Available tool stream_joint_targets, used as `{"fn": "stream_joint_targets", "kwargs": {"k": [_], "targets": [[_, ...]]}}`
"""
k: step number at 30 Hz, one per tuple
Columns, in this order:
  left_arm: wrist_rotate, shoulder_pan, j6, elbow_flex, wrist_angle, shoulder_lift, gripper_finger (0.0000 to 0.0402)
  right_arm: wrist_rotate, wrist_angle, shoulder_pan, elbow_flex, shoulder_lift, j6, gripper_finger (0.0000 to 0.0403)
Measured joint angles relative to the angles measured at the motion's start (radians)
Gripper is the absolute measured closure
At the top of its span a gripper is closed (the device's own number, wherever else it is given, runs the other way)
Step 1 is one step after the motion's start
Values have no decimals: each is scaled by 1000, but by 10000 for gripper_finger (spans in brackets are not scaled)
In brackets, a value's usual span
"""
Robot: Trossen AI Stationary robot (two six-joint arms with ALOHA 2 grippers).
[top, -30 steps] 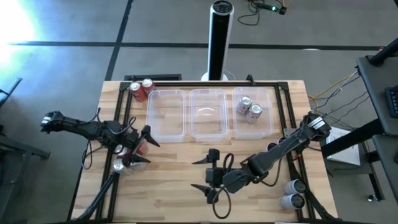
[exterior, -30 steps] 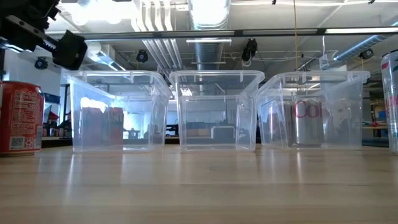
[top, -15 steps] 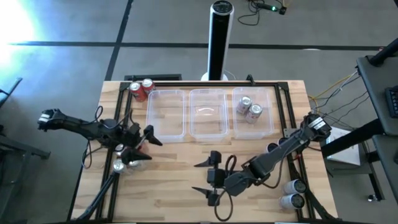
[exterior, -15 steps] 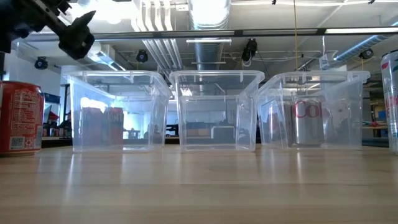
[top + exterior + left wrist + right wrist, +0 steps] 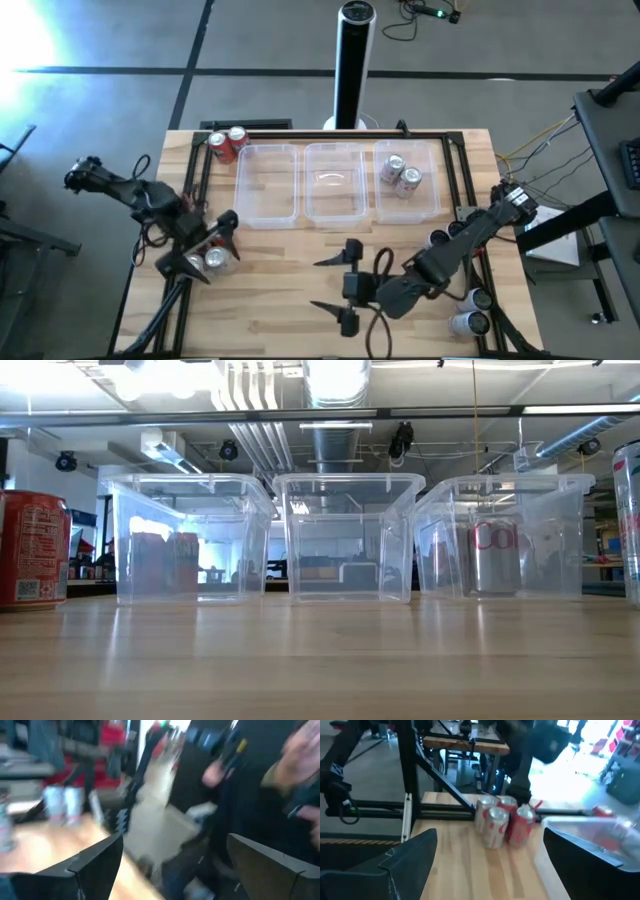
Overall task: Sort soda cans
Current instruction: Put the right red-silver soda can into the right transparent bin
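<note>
The left gripper (image 5: 200, 252) hovers with fingers spread above a cluster of soda cans (image 5: 215, 258) at the table's (image 5: 290, 290) left edge. The right gripper (image 5: 335, 288) waits mid-table, fingers wide apart. 2 silver cans (image 5: 400, 174) sit in the right tub (image 5: 432, 205) (2 red ones (image 5: 226, 142) stand behind the left tub (image 5: 267, 185)).

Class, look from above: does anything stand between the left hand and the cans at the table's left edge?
Nothing visible does. The left hand hangs open right over the cans.
</note>
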Motion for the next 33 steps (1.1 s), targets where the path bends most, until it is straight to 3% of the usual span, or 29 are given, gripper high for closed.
{"fn": "stream_joint_targets", "kwargs": {"k": [3,9,15,20,24,28,33], "targets": [[-96,-36,95,102,-194,47,61,10,-104,-16,78,-1,-72,42],[-283,-40,269,192,-289,60,61,161,-287,-100,143,-1,-171,42],[-529,-39,282,176,-363,2,61,125,-394,-190,141,-2,-226,42],[-728,-18,291,147,-362,-25,61,113,-573,-219,140,-43,-128,42],[-741,19,299,155,-334,-27,61,117,-649,-216,140,-74,-68,42],[-745,62,350,157,-312,-33,61,116,-692,-224,123,-122,-141,42],[-742,161,356,174,-340,-29,61,-126,-598,-347,75,-255,-343,42]]}}
